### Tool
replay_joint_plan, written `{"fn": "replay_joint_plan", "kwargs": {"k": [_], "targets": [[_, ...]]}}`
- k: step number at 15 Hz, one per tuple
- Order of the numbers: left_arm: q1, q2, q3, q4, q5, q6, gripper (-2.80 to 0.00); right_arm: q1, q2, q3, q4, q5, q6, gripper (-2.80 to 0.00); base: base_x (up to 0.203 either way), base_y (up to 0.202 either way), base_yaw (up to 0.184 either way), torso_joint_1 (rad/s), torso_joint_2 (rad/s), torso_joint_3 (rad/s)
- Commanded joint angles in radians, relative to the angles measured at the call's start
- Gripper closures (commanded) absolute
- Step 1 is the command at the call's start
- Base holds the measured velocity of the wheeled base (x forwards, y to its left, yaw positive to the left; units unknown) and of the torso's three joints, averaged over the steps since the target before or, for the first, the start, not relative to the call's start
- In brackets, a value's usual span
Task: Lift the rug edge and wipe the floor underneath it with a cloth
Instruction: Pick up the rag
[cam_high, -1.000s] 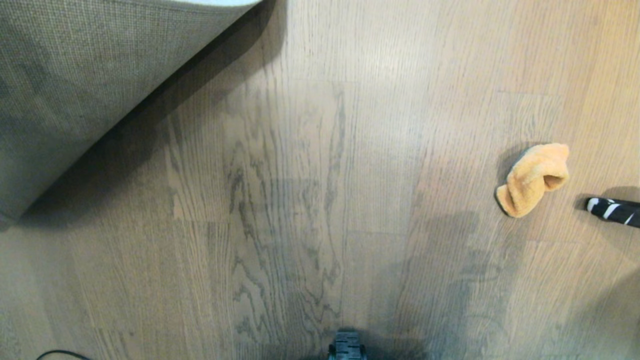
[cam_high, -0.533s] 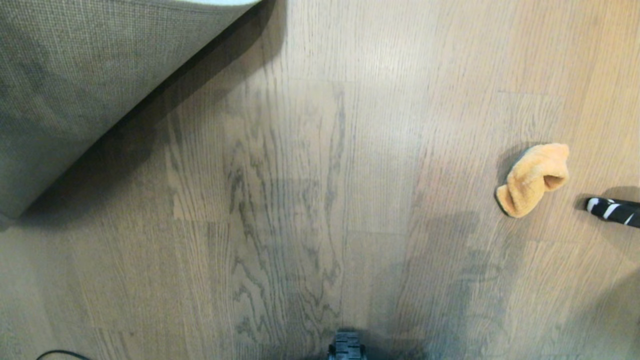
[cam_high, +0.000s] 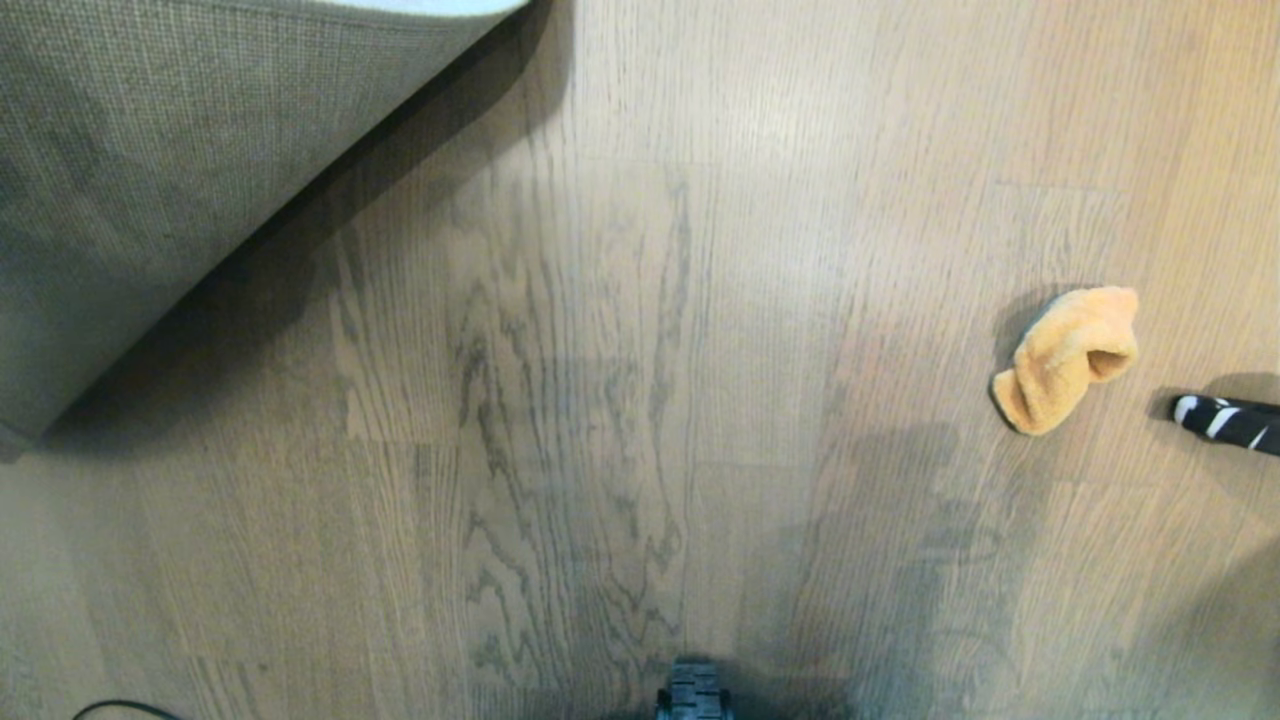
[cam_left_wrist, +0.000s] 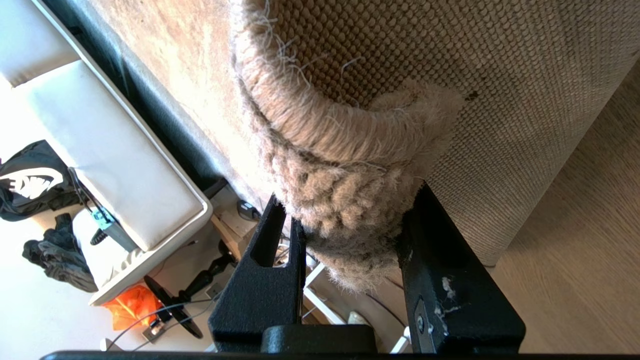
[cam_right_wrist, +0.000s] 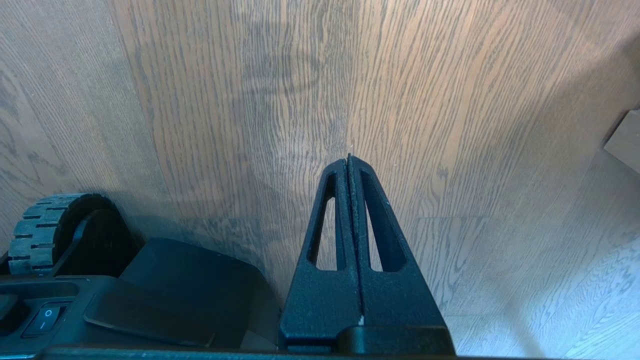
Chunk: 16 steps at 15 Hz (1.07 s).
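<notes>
The lifted rug edge (cam_high: 150, 190) has shifted very slightly: its lower left tip now sits marginally further right than a second ago, with the shadow beneath it following.

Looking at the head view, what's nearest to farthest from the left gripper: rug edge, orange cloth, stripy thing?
1. rug edge: pinched in the left gripper, on the left.
2. cloth: far right on the floor.
3. stripy thing: at the right border, past the cloth.

Wood-plank floor (cam_high: 620, 400) – white cushioned bench (cam_left_wrist: 100, 145) nearby.
</notes>
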Motion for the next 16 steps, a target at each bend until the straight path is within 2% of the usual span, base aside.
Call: {"fn": "replay_joint_plan", "kwargs": {"k": [1, 6, 9, 13, 16], "targets": [[0.000, 0.002, 0.000, -0.003, 0.003, 0.006, 0.00, 0.000, -0.001, 0.000, -0.001, 0.000, 0.000, 0.00, 0.000, 0.000, 0.000, 0.000, 0.00, 0.000], [0.000, 0.002, 0.005, -0.003, 0.006, 0.005, 0.00, 0.001, -0.002, 0.000, 0.001, 0.002, -0.023, 0.00, 0.000, 0.000, 0.000, 0.000, 0.00, 0.000], [0.000, 0.002, 0.010, -0.003, 0.006, 0.003, 0.00, 0.047, -0.120, 0.000, 0.006, 0.015, -0.053, 0.00, 0.000, 0.000, 0.000, 0.000, 0.00, 0.000], [-0.012, -0.011, 0.037, -0.003, 0.019, 0.006, 0.00, 0.061, -0.137, 0.000, 0.013, 0.053, -0.179, 0.00, 0.000, 0.000, 0.000, 0.000, 0.00, 0.000], [-0.015, -0.009, 0.037, -0.001, 0.031, 0.008, 0.00, 0.061, -0.129, 0.000, 0.013, 0.053, -0.183, 0.00, 0.000, 0.000, 0.000, 0.000, 0.00, 0.000]]}}
